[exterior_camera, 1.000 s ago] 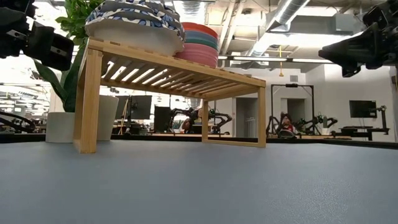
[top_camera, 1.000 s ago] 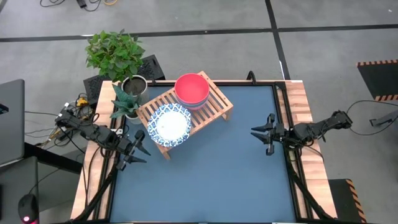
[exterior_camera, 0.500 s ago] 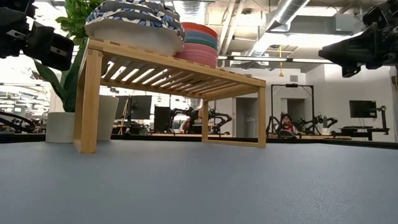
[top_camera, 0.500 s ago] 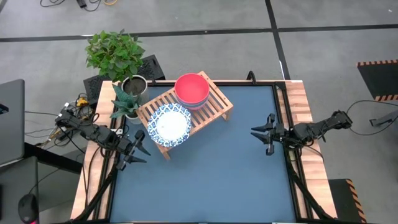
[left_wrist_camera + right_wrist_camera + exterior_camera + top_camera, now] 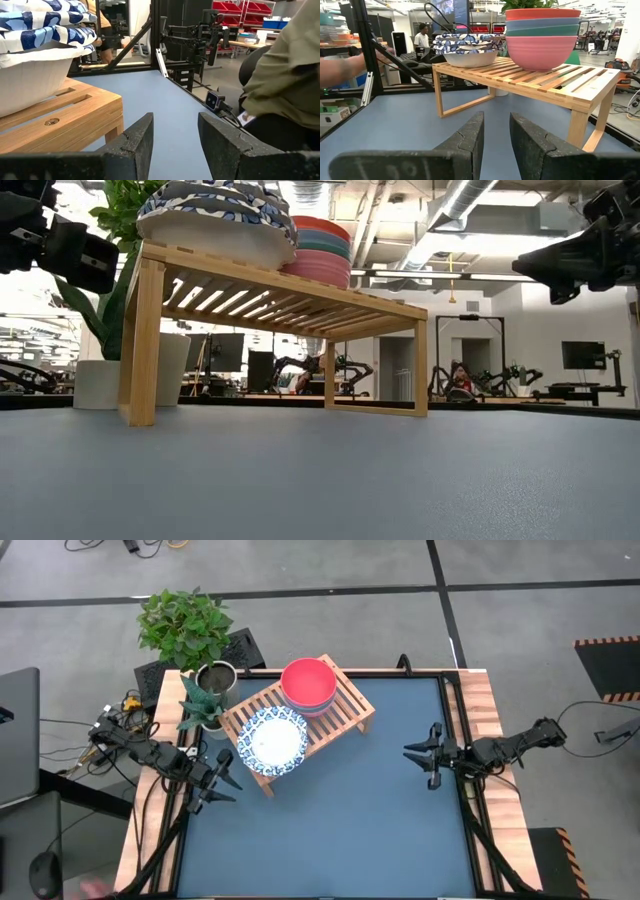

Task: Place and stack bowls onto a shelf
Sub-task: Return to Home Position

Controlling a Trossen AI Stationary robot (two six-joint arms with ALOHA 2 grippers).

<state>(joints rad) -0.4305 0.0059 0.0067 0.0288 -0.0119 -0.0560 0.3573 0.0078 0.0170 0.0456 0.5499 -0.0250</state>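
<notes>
Nothing on the table [image 5: 350, 830] is shifting against the views from half a second and one second back. Both arms, the shelf and both stacks are keeping the same positions.

The shelf [image 5: 345, 712] is standing at an angle near the table's far left corner. The stack of white dishes [image 5: 272, 740] is sitting on the shelf end nearer the left edge. The stack of plain bowls [image 5: 308, 683] is sitting on the shelf's far half, just beside the dishes. In the right wrist view the bowls are showing in order from the top: red bowl [image 5: 542, 13], grey-blue bowl [image 5: 542, 23], dark green bowl [image 5: 542, 31] and pink bowl [image 5: 542, 50], with the pink bowl resting on the slats.

The left gripper [image 5: 222, 780] is hovering over the table's left edge, just beside the shelf end that carries the dishes. Its fingers are standing spread and are holding nothing; the left wrist view is showing bare table between them.

The right gripper [image 5: 425, 755] is hovering near the table's right edge, well apart from the shelf. Its fingers are also standing apart and are gripping nothing.

A whitish plant pot [image 5: 215, 678] is standing at the far left corner, close to the shelf. A person [image 5: 285, 80] in an olive garment is sitting beyond the table in the left wrist view.
</notes>
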